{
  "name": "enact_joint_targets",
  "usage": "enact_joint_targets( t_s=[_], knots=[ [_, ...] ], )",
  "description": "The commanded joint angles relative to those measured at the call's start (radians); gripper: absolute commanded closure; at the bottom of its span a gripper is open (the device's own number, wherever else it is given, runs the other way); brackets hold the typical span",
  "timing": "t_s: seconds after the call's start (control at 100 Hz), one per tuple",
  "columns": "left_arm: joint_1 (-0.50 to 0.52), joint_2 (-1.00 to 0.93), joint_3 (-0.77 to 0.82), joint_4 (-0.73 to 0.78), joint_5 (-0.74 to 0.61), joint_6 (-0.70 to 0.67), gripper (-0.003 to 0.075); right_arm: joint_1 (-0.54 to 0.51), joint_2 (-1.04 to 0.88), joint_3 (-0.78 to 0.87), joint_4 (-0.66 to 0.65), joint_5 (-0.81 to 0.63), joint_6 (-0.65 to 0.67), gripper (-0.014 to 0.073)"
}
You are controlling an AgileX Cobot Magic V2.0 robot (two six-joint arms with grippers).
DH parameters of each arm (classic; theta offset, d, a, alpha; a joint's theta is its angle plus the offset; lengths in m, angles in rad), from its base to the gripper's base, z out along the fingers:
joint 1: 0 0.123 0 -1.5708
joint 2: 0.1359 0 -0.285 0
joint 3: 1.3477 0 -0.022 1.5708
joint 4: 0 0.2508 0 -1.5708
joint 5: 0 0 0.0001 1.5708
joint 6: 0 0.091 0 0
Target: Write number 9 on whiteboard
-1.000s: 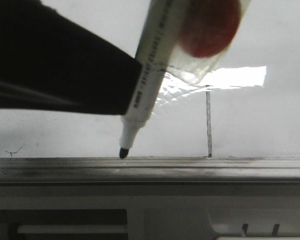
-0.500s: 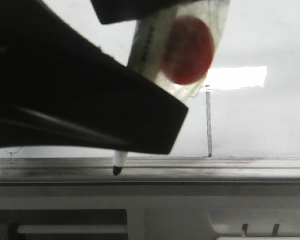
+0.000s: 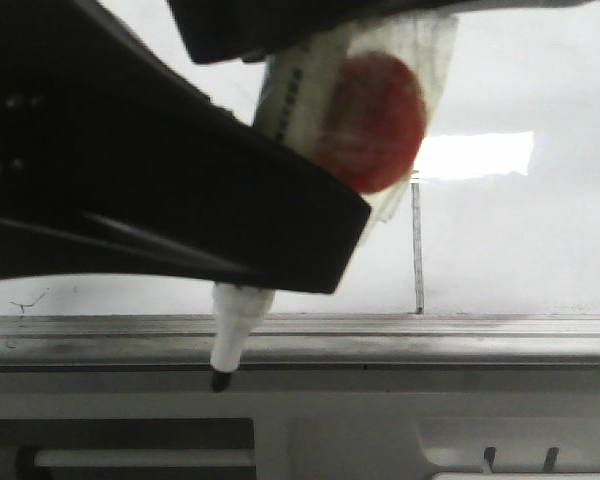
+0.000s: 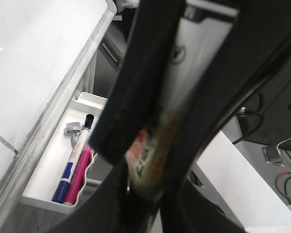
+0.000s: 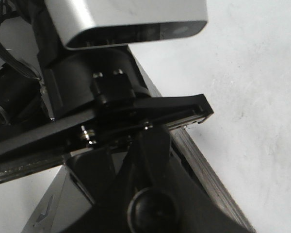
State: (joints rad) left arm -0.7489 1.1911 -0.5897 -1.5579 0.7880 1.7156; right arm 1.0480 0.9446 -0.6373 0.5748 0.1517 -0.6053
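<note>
The whiteboard (image 3: 520, 250) fills the back of the front view, with a grey rail (image 3: 430, 335) along its lower edge. Of the number 9 (image 3: 417, 250) a long thin vertical stroke shows; its top runs behind the marker's taped red-dot label. My left gripper (image 3: 320, 130) is shut on the white marker (image 3: 242, 310), close to the camera. The marker's black tip (image 3: 220, 381) hangs below the rail, off the board. In the left wrist view the black fingers (image 4: 131, 97) clamp the marker's body (image 4: 150, 160). My right gripper (image 5: 136, 150) is dark and holds a round black cap (image 5: 153, 208).
A tiny black scribble (image 3: 25, 300) sits near the board's lower left edge. Under the rail (image 4: 53, 116) hangs a white tray (image 4: 48, 165) with a blue marker (image 4: 68, 170) and a pink one (image 4: 80, 177). The left arm's silver wrist camera (image 5: 131, 19) is close above the right gripper.
The left gripper has come down and nearer the camera with the marker. The tip has gone from the board's lower edge to below the rail.
</note>
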Motion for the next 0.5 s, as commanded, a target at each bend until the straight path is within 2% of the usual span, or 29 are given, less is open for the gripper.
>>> enact_joint_targets(
  t_s=[0.0,0.1,0.17,0.24,0.36,0.42,0.49],
  knots=[
    [0.004,-0.015,-0.029,-0.083,0.008,-0.063,0.0738,0.001,-0.012,-0.038,-0.023,-0.053,-0.032,0.0667],
    [0.004,-0.015,-0.029,-0.079,0.010,-0.091,0.0738,0.001,-0.012,-0.038,-0.018,-0.027,-0.032,0.0661],
    [0.004,-0.015,-0.029,-0.062,0.013,-0.126,0.0739,-0.001,-0.012,-0.038,-0.018,-0.013,-0.032,0.0606],
    [0.004,-0.018,-0.026,-0.032,0.024,-0.146,0.0739,-0.001,-0.012,-0.038,-0.018,-0.012,-0.032,0.0480],
    [0.004,-0.030,-0.004,-0.024,0.034,-0.160,0.0739,-0.007,-0.012,-0.038,-0.018,-0.012,-0.032,0.0178],
    [0.004,-0.043,0.015,-0.024,0.027,-0.161,0.0739,-0.025,-0.021,-0.038,-0.018,-0.012,-0.032,0.0113],
    [0.004,-0.058,0.038,-0.026,0.024,-0.162,0.0739,-0.045,-0.048,-0.038,-0.017,-0.011,-0.032,0.0134]
  ],
)
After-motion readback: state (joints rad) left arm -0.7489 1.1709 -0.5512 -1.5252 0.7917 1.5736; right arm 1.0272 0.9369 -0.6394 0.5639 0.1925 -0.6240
